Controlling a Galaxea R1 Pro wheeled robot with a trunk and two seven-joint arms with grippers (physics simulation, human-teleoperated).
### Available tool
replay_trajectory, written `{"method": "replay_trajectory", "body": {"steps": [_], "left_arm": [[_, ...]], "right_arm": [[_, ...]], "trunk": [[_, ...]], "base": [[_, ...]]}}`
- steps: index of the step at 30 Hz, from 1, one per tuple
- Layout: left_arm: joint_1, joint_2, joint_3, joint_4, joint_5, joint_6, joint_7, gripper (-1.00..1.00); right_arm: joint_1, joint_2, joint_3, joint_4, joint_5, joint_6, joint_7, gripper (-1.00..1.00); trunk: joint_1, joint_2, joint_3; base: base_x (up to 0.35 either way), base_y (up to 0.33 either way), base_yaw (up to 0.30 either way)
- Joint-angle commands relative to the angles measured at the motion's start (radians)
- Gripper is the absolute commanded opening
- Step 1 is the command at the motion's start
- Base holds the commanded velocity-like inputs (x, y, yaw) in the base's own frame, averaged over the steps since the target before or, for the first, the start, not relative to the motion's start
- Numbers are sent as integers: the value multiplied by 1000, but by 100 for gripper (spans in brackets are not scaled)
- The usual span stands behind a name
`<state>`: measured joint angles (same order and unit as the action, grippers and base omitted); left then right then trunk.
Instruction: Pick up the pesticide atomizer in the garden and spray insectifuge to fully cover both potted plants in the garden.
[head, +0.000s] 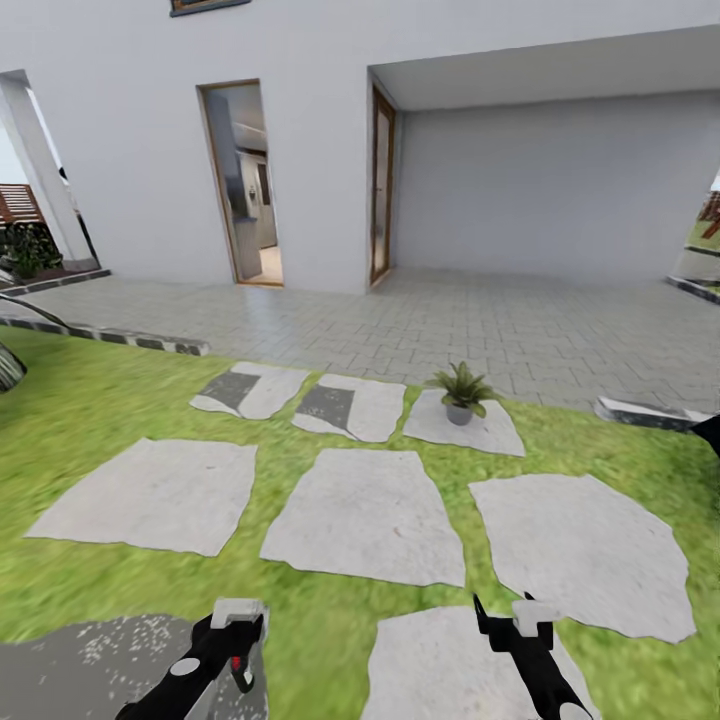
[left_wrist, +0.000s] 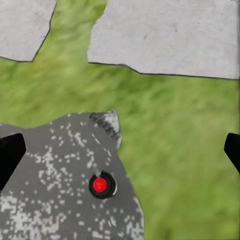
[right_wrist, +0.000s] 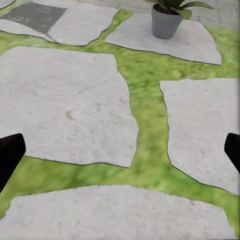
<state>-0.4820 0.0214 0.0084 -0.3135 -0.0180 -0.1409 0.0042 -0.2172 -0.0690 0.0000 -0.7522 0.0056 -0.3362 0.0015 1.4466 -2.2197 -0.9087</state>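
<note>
Lawn and stepping stones spread ahead of 2 open, empty grippers, left and right. 1 potted plant stands far beyond; pick up the sprayer first.

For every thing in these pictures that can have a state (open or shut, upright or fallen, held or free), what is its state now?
Small green potted plant in a round grey pot: upright on a pale stepping stone, free.
Left black claw: open, holding nothing.
Right black claw: open, holding nothing.
Tall doorway in the white house wall: open, a room shows inside.
Brown-framed door beside the recessed porch: open or shut, cannot tell.
</note>
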Motion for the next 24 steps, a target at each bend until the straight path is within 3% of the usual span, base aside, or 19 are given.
{"method": "replay_trajectory", "body": {"steps": [1,7,24], "left_arm": [[0,0,1,1,-2,-4,0,100],[0,0,0,-1,-2,-4,0,100],[0,0,-1,-2,-2,-22,0,100]], "right_arm": [[-1,0,0,1,1,-3,0,100],[-1,0,0,1,1,-3,0,100],[-1,0,0,2,1,-3,0,100]], "trunk": [[0,0,-1],[0,0,-1],[0,0,-9]], "base": [[157,236,-172],[113,156,-67],[5,7,-3]]}}
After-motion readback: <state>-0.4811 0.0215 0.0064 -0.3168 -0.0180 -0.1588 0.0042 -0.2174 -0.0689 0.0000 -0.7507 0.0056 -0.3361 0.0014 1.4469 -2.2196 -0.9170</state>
